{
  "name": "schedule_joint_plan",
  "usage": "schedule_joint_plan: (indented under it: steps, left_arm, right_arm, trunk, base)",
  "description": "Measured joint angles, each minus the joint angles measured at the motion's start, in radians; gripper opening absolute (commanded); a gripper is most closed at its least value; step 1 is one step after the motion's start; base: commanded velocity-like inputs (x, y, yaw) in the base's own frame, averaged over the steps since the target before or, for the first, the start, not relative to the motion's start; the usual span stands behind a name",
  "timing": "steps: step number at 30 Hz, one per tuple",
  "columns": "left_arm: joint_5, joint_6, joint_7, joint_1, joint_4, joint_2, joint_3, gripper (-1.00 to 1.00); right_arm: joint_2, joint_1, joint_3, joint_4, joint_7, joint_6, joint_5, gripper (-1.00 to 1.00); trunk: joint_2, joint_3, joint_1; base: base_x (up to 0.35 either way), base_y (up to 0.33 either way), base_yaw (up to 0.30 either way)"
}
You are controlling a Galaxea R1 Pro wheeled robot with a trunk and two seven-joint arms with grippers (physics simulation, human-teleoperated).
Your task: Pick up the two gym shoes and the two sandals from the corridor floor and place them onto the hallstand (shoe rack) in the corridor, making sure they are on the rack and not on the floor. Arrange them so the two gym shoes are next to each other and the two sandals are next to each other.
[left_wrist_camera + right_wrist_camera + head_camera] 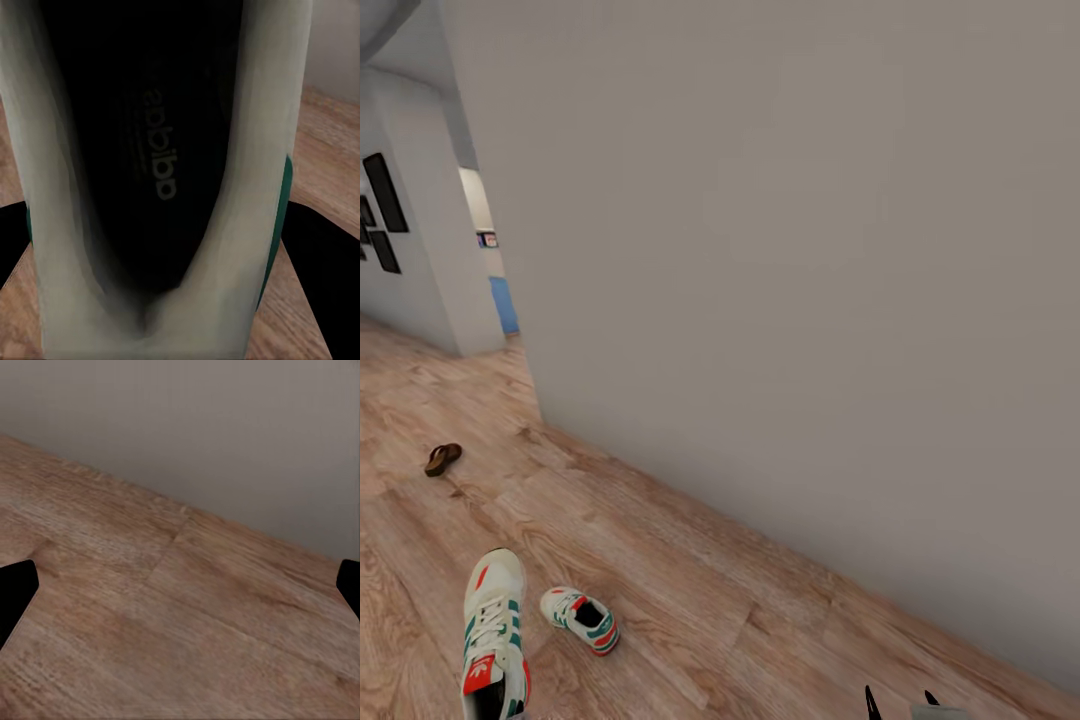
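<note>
While one gym shoe (161, 180) was held pinched in the left tool (161, 247), toe pointing away, the second gym shoe (580, 619) was seen lying on the corridor floor (690, 590) just right of it, the spread right tool (901, 706) empty farther off.

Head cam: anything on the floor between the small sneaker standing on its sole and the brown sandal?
Nothing. In the head view, only bare wood floor runs between the sneaker on its sole and the sandal.

held gym shoe (493, 640) heel off-frame
</note>
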Motion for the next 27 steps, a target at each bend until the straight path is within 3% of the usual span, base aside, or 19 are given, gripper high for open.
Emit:
schedule_joint_plan:
  steps: [18, 27]
  left_arm:
    - [-0.001, -0.002, 0.002, 0.000, 0.000, -0.001, 0.000, -1.00]
    - [-0.002, 0.000, 0.002, 0.000, 0.000, -0.001, 0.000, -1.00]
  right_arm:
    - [0.000, 0.000, 0.000, 0.000, 0.000, 0.000, 0.000, 1.00]
    - [0.000, 0.000, 0.000, 0.000, 0.000, 0.000, 0.000, 1.00]
  trunk:
    - [0.000, 0.021, 0.000]
    - [0.000, 0.031, 0.000]
  base:
    - [0.000, -0.001, 0.208]
    - [0.000, -0.143, 0.187]
